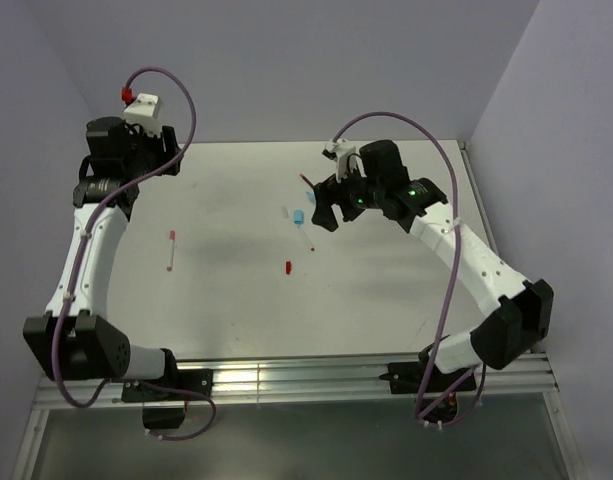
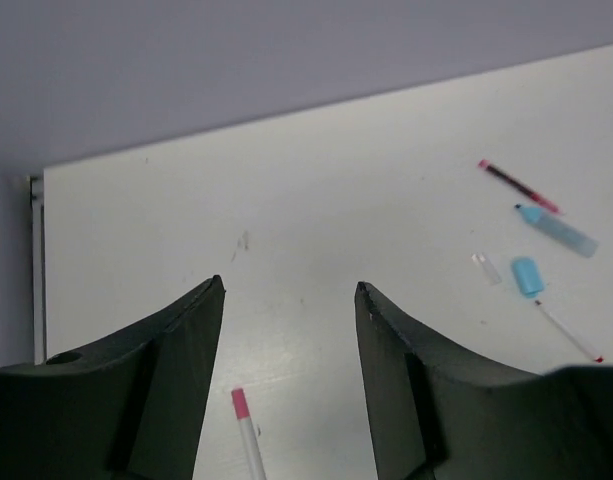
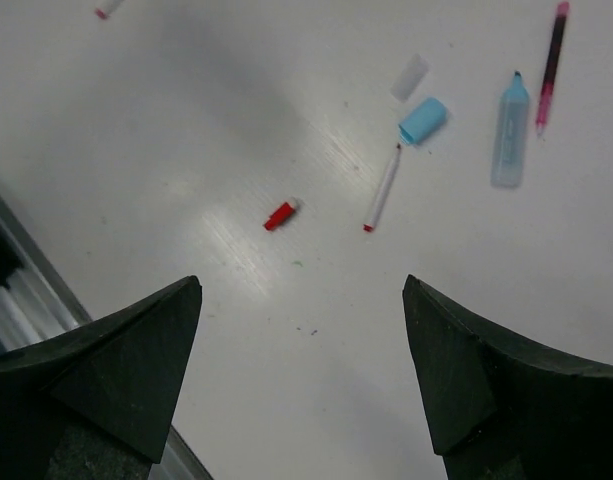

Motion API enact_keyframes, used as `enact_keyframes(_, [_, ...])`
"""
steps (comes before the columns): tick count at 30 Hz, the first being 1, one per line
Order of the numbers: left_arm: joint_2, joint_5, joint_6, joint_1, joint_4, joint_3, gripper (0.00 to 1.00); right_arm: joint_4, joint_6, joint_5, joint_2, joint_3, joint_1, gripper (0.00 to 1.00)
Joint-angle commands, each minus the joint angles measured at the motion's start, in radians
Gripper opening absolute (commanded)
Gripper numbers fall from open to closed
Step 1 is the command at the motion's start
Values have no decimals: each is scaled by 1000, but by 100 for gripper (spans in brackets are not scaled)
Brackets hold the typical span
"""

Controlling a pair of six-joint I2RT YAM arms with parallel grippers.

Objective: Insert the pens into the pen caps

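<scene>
A white table (image 1: 236, 310) is seen from above, with two robot arms bolted at its near edge. The left gripper (image 2: 289, 285) is held over the far left part of the table; in its wrist view the jaws are spread wide and nothing is held between them. The right gripper (image 3: 301, 285) is held over the right half of the table, and its jaws are likewise spread wide and empty. Only the white pen on the left is fitted into a cap. A white pen with a pink end (image 1: 172, 250) lies alone on the left half of the table, well apart from everything else, and its pink end is seen low between the left fingers in that wrist view. The remaining items are gathered near the middle, just left of the right gripper. A red cap (image 3: 280, 215) lies by itself, nearest the front edge. A thin white pen (image 3: 383, 188) with a red tip lies near it, and a light blue cap (image 3: 423, 120) sits just beyond the pen's other end. A clear cap (image 3: 409, 77) lies just beside the blue one. Farther back, a light blue pen (image 3: 509, 130) and a dark red pen (image 3: 551, 65) lie side by side without touching
</scene>
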Motion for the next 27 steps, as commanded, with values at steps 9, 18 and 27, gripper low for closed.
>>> enact_keyframes(9, [-85,75,6,-84,70,-85,60,29,-45,212,387,204,-53,80])
enact_keyframes(18, [-71,94,-36,-100,58,-122,59,126,-36,247,653,397,-104,65])
enact_keyframes(27, [-71,94,-63,-100,51,-141,58,196,3,302,849,575,-107,52])
